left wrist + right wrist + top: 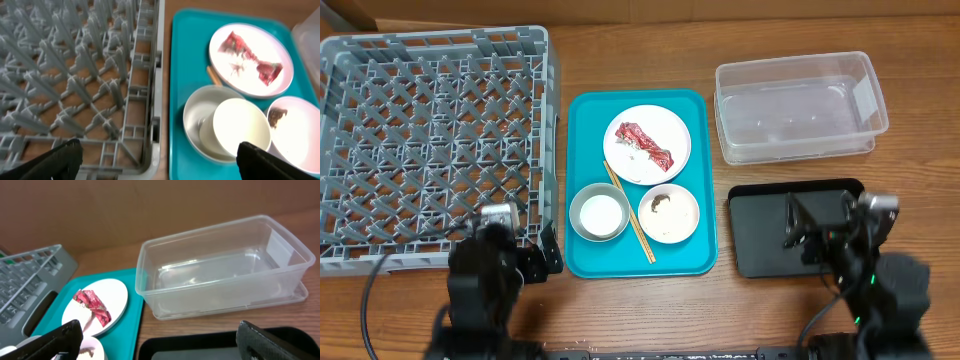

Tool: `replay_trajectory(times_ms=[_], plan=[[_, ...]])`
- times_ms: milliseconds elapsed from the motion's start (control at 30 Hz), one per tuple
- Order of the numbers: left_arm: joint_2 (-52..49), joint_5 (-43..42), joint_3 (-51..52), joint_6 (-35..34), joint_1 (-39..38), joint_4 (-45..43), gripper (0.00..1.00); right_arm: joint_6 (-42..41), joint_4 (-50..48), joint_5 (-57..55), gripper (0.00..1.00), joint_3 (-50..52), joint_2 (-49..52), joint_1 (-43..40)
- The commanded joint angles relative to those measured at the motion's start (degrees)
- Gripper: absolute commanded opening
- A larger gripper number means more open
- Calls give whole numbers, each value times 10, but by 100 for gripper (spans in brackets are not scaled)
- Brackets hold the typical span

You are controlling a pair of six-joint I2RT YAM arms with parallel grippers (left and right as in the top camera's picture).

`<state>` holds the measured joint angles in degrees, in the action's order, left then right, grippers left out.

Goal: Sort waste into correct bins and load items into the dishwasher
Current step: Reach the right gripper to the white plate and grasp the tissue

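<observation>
A white plate (675, 140) on the teal tray holds a crumpled red wrapper (646, 143), which also shows in the left wrist view (250, 57) and the right wrist view (92, 305). In front, a small bowl (577, 222) holds a white cup (600, 212). A second bowl (682, 222) holds a brown scrap (660, 205). Wooden chopsticks (642, 240) lie between the bowls. The grey dish rack (430, 140) stands at the left. My left gripper (160, 160) is open and empty over the rack's front right corner. My right gripper (160, 342) is open and empty above the black tray (760, 250). The clear tub (798, 105) is empty.
The teal serving tray (700, 250) lies between the rack and the black tray. A brown cardboard wall runs along the table's far edge in the right wrist view (150, 210). Both arms' bases sit at the table's front edge.
</observation>
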<state>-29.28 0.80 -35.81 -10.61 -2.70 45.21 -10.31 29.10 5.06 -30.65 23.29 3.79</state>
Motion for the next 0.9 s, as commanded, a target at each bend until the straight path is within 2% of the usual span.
replay_trajectory(times_ms=[0,100,233,333,500,700,867], plan=[[-100,7,-98,-6,0,57,100,-2,52,-4,100,-115,121,-1],[-158,7,-163,-7,0,130,100,-2,133,-2,100,-210,220,-1],[-204,-17,-207,-12,0,154,100,-2,221,-2,100,-321,338,-1],[-213,-45,-216,-12,0,158,100,-2,241,26,100,-362,394,-1],[-213,-42,-218,-53,22,173,100,36,201,131,99,-378,447,3],[-225,-52,-259,-46,146,233,100,37,257,124,97,-476,525,74],[-268,-54,-271,-31,218,262,100,37,280,94,96,-567,614,158]])
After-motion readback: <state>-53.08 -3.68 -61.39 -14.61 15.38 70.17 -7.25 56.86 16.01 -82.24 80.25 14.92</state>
